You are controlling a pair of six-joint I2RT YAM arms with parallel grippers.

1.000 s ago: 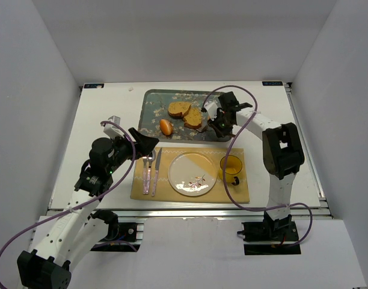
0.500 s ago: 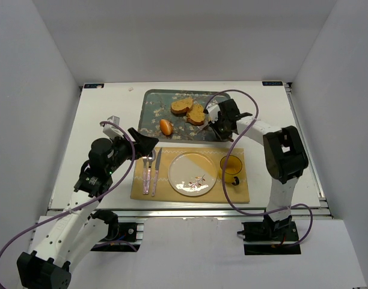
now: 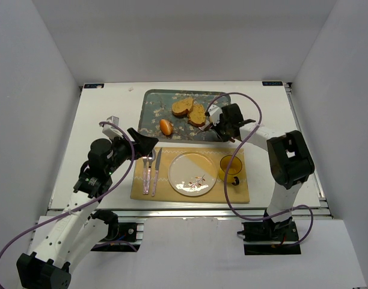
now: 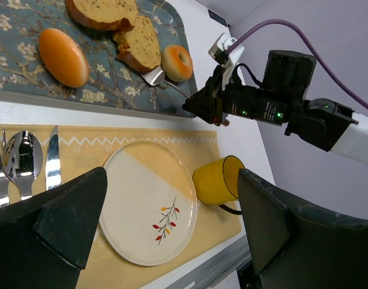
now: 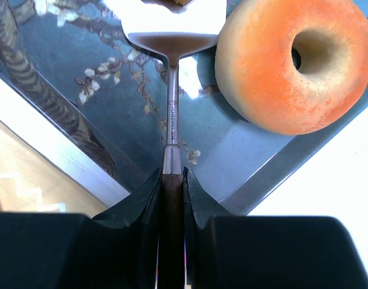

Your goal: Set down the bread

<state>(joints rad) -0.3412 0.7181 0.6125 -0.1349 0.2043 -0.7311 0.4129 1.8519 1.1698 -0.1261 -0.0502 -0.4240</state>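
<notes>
Two bread slices lie on the patterned tray (image 3: pixel 149 120); the left slice (image 3: pixel 182 106) overlaps the right slice (image 3: pixel 197 114). My right gripper (image 3: pixel 220 126) is shut on the dark handle of a metal spatula (image 5: pixel 171 102). The spatula's blade (image 4: pixel 154 76) sits flat on the tray with its front edge at the near crust of the right slice (image 4: pixel 139 45). In the right wrist view only a sliver of bread (image 5: pixel 172 2) shows above the blade. My left gripper (image 3: pixel 142 141) is open and empty, held above the left part of the placemat.
A glazed ring doughnut (image 5: pixel 292 66) lies on the tray right beside the spatula. An orange oval roll (image 3: pixel 166 126) lies on the tray's near left. On the tan placemat (image 3: pixel 241 194) are a white plate (image 3: pixel 192 173), a yellow cup (image 3: pixel 231 165) and cutlery (image 3: pixel 151 170).
My right gripper has turned slightly while holding the spatula. Both bread slices have slid slightly toward the far right of the tray. The left arm has not moved.
</notes>
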